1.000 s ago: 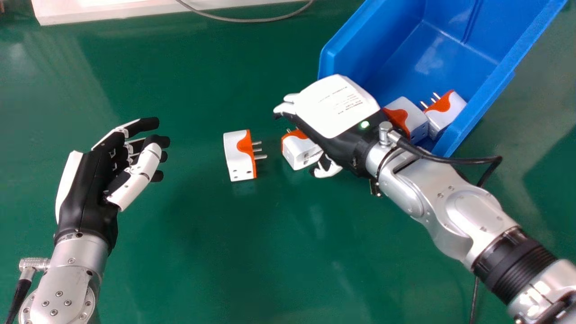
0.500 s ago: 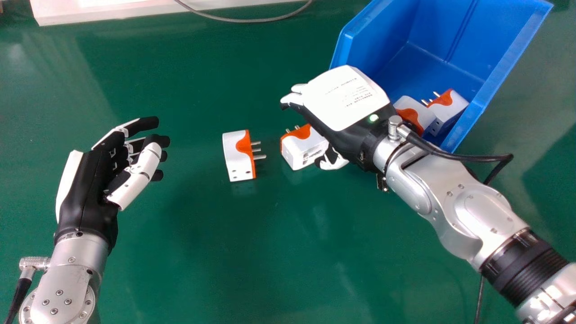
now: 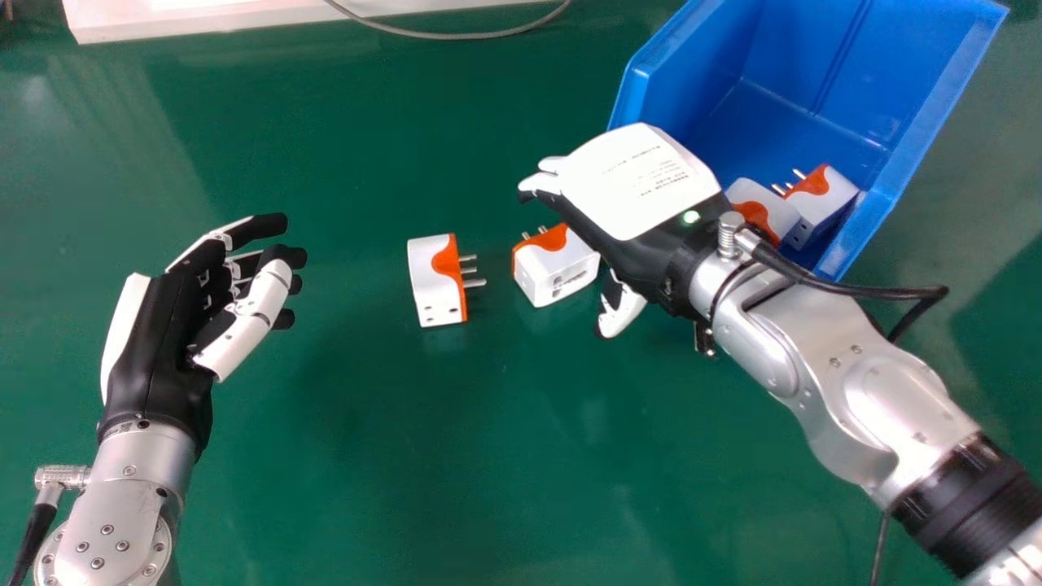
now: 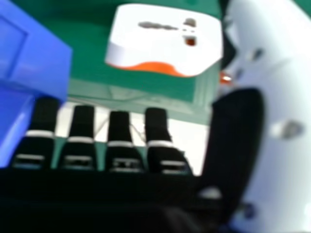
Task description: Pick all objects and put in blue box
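Showing adapter slots [image 4: 160,25], right hand view; boxed adapters [image 3: 824,203], head view

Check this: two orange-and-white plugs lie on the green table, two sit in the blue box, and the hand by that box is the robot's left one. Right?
Not quite: the one by the blue box is the robot's right hand, as the head view shows. Two plugs do lie on the green table, and two plugs in the box.

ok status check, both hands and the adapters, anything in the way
Right robot hand open beside one adapter. Left robot hand nearly closed, empty. Another adapter on table, two more in blue box. Right arm partly screens box.
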You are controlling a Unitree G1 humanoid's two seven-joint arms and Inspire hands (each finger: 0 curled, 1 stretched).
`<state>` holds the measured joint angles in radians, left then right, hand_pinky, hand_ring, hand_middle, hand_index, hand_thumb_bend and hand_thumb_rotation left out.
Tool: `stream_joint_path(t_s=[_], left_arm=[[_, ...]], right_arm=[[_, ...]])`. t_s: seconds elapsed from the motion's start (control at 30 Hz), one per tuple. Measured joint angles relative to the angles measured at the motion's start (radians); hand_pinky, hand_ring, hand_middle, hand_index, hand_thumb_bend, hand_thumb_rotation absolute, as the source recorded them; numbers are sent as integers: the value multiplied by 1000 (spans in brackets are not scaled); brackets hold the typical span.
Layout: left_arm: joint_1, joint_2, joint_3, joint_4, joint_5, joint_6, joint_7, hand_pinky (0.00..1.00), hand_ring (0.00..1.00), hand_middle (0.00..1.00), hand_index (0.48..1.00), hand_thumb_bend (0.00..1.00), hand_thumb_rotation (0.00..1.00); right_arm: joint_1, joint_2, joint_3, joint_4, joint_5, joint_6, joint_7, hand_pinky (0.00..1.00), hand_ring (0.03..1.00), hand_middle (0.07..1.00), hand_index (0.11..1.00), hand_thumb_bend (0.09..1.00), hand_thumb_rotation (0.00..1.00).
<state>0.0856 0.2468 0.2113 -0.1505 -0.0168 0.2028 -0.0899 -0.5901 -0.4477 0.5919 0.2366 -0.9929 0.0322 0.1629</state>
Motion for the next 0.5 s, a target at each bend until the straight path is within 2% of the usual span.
stream_joint_path(t_s=[0.1,0.2,0.23,0.27,0.3,0.5], left_arm=[[1,3,0,0,1,-1,-1,633,717,723,778,205,445],[2,5,1,0,6,-3,-2,634,718,724,779,203,448],[3,5,1,0,7,-3,-2,634,718,724,779,202,449],[3,6,1,0,8,-4,-2,634,718,725,780,201,450],[5,6,1,0,8,-5,-2,634,719,725,780,201,451],[7,6,1,0,7,-9,-9,635,719,726,782,196,456]], right_arm=[[24,-42,-20,-53,-3,-4,10,748,848,872,806,525,22],[42,-84,-59,-114,-24,5,18,745,843,867,804,519,11],[46,-97,-77,-137,-37,19,24,745,841,866,803,566,20],[47,-107,-92,-159,-42,35,34,745,839,864,802,650,41],[51,-111,-105,-186,-48,53,48,746,838,863,802,686,50],[96,-106,-156,-352,-121,148,121,804,836,866,814,801,92]])
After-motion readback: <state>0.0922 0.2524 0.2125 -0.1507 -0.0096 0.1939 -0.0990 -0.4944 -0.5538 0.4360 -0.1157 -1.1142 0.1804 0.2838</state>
